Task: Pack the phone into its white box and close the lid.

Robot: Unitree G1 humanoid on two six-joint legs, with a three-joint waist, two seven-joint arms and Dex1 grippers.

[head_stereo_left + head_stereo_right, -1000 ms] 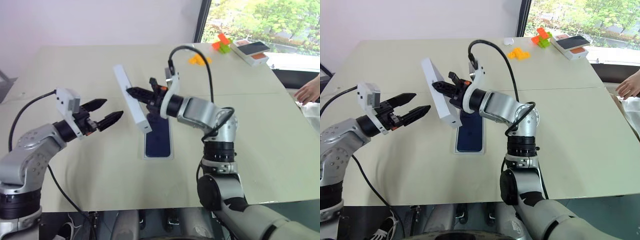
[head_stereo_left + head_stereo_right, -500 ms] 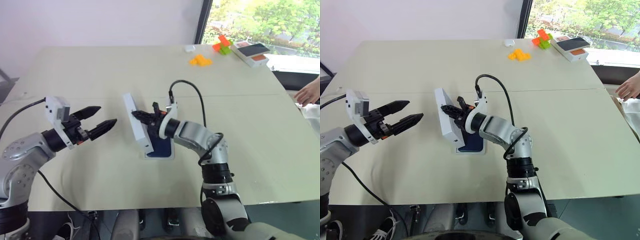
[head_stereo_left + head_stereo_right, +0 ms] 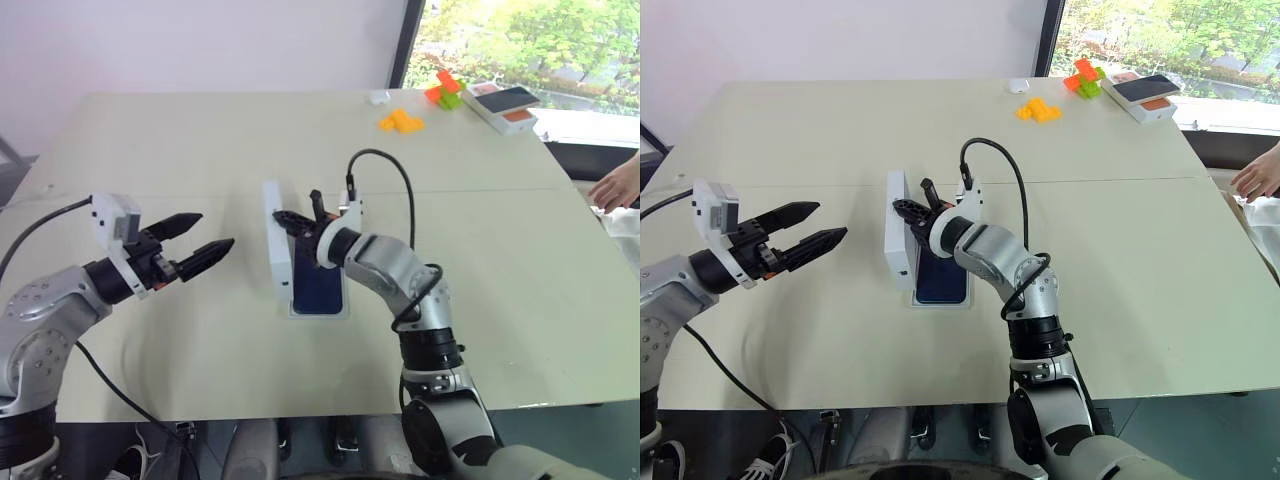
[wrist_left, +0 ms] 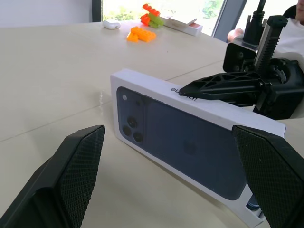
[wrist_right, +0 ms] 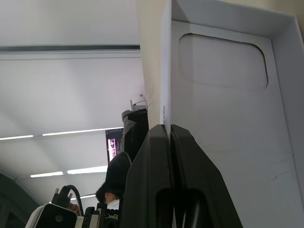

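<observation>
Left eye view, centre frame: the phone [image 3: 320, 287] already lies in the white box [image 3: 319, 312] on the worktop [image 3: 200, 150]. The right gripper [image 3: 292, 220], fingers clamped on the lid [image 3: 279, 250], holds it on edge beside the box; lowering and closing remain. The left gripper [image 3: 205, 240] waits centre-left, fingers apart.

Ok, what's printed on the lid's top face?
A dark blue phone back, on the lid; left wrist view.

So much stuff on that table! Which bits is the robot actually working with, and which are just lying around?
In use:
- the lid, pinched on edge by the right claw
- the phone, lying in the white box

Lying about:
- orange blocks
- orange and green blocks
- another phone box
- small white case
</observation>
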